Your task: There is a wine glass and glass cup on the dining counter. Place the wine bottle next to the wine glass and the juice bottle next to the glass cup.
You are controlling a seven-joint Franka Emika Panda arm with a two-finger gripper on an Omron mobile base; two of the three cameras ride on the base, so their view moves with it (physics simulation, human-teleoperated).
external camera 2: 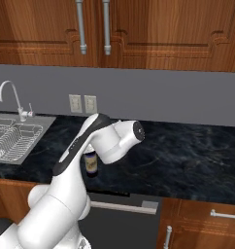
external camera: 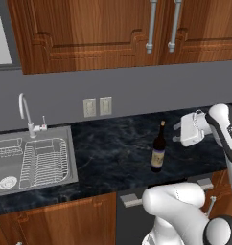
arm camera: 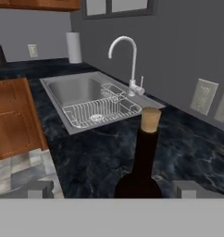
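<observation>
While the gripper (external camera: 176, 132) hangs level above the black worktop (external camera: 113, 148), its fingers (arm camera: 188, 189) are spread wide with nothing between them. The wine bottle (external camera: 158, 149) stands upright on the worktop just left of the fingertips, apart from them, its tan top (arm camera: 150, 120) lined up between the fingers. Farther left: sink (external camera: 7, 162), wire rack (external camera: 43, 162), tap (external camera: 26, 114). On the far wall, two outlets (external camera: 97, 106).

Open pincer (external camera: 176, 132) beside wine bottle (external camera: 158, 149)
</observation>
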